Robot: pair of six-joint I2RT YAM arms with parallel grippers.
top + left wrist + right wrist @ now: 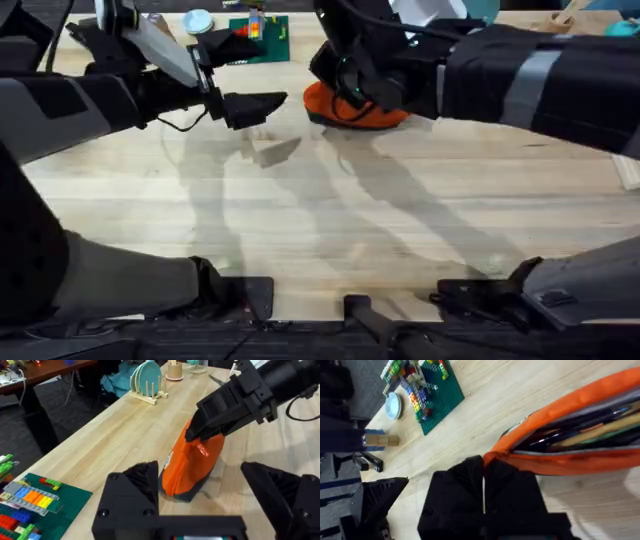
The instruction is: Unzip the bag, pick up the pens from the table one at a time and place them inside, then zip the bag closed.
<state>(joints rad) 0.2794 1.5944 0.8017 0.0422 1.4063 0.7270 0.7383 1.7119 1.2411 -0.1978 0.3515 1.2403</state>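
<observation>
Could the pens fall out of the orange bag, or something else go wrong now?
Maybe. The bag is open, with pens lying inside, so a hard tug could tip it and spill them. The right hand is pinching the bag's end where the zipper is; its grip might slip off the fabric. The left hand is open and not touching the bag, so nothing holds the bag steady and it could slide on the table.

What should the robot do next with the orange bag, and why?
Probably pull the zipper along to close the bag. The right tool is pinched shut at the bag's open end, and pens already lie inside the gaping mouth. The left tool hangs open nearby and could steady the bag first.
</observation>
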